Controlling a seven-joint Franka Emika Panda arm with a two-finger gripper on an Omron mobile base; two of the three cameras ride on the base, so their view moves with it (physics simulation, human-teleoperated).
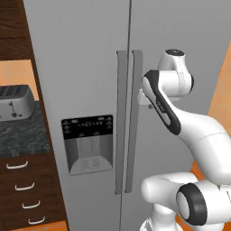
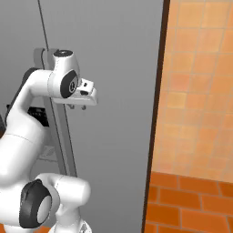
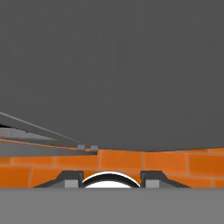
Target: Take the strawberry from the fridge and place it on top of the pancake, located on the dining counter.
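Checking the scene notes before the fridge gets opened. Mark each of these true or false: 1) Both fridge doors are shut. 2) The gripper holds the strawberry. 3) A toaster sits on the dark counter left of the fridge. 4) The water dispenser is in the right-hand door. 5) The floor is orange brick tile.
1) True. The fridge has both doors closed, handles side by side.
2) False. The gripper holds nothing; its fingertips stand apart with nothing held between them.
3) True. The toaster sits on the dark counter beside the fridge.
4) False. The water dispenser is set in the left-hand door in the left base view.
5) True. The floor is orange brick tile.
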